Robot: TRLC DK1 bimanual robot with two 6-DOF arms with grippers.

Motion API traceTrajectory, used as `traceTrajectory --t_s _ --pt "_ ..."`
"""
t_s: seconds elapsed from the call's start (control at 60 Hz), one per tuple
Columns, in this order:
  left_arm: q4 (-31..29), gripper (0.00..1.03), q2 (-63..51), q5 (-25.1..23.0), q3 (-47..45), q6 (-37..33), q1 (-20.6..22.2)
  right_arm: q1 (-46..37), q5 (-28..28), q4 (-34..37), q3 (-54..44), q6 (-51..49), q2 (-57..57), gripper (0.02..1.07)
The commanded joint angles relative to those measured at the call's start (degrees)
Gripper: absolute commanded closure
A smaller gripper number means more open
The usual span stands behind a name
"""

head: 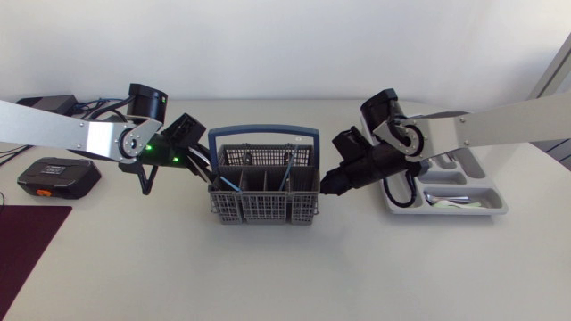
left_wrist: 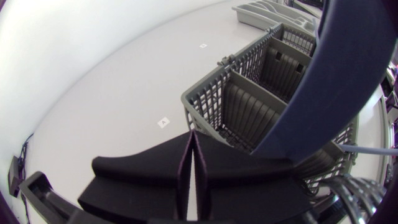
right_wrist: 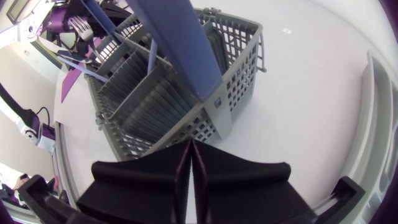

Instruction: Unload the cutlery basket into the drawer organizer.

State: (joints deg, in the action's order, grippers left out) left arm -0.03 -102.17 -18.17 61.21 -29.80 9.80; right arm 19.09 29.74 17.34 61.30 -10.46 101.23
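The grey cutlery basket [head: 264,189] with a blue handle [head: 264,132] stands mid-table and holds several light-blue-handled pieces [head: 287,171]. My left gripper [head: 203,162] sits shut and empty at the basket's left end; in its own view the left gripper [left_wrist: 194,144] nearly meets the basket's corner [left_wrist: 205,99]. My right gripper [head: 328,184] is shut and empty at the basket's right end, and in its own view the right gripper [right_wrist: 189,148] lies just short of the basket wall [right_wrist: 211,118]. A fork [right_wrist: 78,28] stands in the near left compartment. The white drawer organizer [head: 489,207] lies right, under my right arm.
A black device [head: 58,176] with an orange mark lies at the far left. A dark maroon mat [head: 27,245] covers the front left corner. The organizer holds some silver cutlery [head: 446,201]. Bare tabletop stretches in front of the basket.
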Motion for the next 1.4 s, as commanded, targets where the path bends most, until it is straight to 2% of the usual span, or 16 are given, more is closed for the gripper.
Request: traceTrajectory --t_s 0.0,0.25,0.35,0.483,0.6,0.783,0.883,1.117,1.383 --pt "0.30 1.00 -0.84 -1.43 1.28 0.53 -0.05 1.21 0.59 -1.17 -2.32 1.32 -2.09 1.01" --pt "-0.14 1.00 0.39 -1.43 0.66 -0.08 -2.68 -2.83 -5.74 -3.46 -4.08 1.05 -3.67 1.00" --pt "-0.41 0.97 2.77 -1.51 -0.83 -0.43 -4.18 -4.50 -6.97 -4.51 -5.66 0.26 -5.96 0.87" --pt "-0.41 0.90 7.51 -2.57 -4.78 -1.05 -5.76 -4.77 -9.08 -5.65 -9.00 -2.46 -12.64 0.76" --pt "0.03 0.88 13.14 -2.66 -9.18 -1.66 -6.55 -4.15 -9.17 -5.65 -10.50 -4.04 -17.91 0.70" --pt "-1.81 0.87 22.89 -4.33 -14.28 -1.66 -7.96 -1.78 -8.82 -5.13 -11.29 -3.52 -23.36 0.70" --pt "-4.19 0.87 28.34 -5.73 -16.39 -1.66 -7.96 -0.02 -7.76 -4.60 -11.38 -2.29 -24.85 0.69" --pt "-9.72 0.87 38.71 -5.73 -19.37 -1.49 -6.29 4.99 -5.74 -4.95 -11.29 0.61 -22.66 0.69" --pt "-15.08 0.87 46.01 -4.68 -20.60 0.01 -1.89 9.82 -6.80 -5.30 -5.40 3.08 -13.43 0.69"
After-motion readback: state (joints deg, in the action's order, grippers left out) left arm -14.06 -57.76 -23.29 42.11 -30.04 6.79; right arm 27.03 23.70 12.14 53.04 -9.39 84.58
